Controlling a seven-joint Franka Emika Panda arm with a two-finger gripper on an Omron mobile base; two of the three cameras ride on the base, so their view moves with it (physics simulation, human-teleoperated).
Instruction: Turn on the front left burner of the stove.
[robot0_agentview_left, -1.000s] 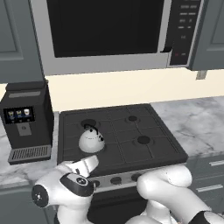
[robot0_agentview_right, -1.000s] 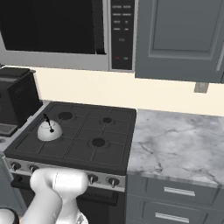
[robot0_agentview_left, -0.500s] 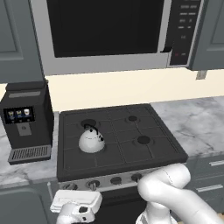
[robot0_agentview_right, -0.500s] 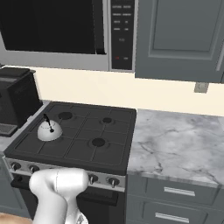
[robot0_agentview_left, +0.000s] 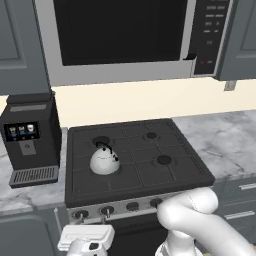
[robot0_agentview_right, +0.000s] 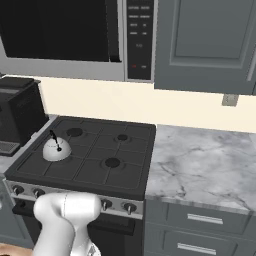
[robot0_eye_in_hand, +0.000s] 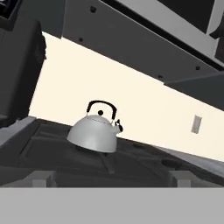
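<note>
The stove (robot0_agentview_left: 145, 176) is a dark four-burner range with a silver strip of black knobs (robot0_agentview_left: 106, 211) along its front. A white kettle (robot0_agentview_left: 104, 161) stands on the front left burner and hides its disc. It shows again in the right base view as the kettle (robot0_agentview_right: 56, 150) on the stove (robot0_agentview_right: 92, 172). My hand (robot0_agentview_left: 86, 237) hangs low in front of the stove, just below the leftmost knobs and touching none. In the hand view my gripper (robot0_eye_in_hand: 110, 177) is open, looking across the grate at the kettle (robot0_eye_in_hand: 93, 133). Its fingertips (robot0_eye_in_hand: 40, 178) are wide apart with nothing between them.
A black coffee machine (robot0_agentview_left: 30, 137) stands on the counter left of the stove. A large microwave (robot0_agentview_left: 125, 37) hangs above it. Marble counter (robot0_agentview_right: 200, 165) runs to the right, with grey drawers (robot0_agentview_right: 200, 220) below. My white arm (robot0_agentview_left: 200, 215) crosses in front of the stove's right knobs.
My hand has dropped from the stove's front edge near the kettle to below the knob strip, at the lower left. The kettle and stove have not moved.
</note>
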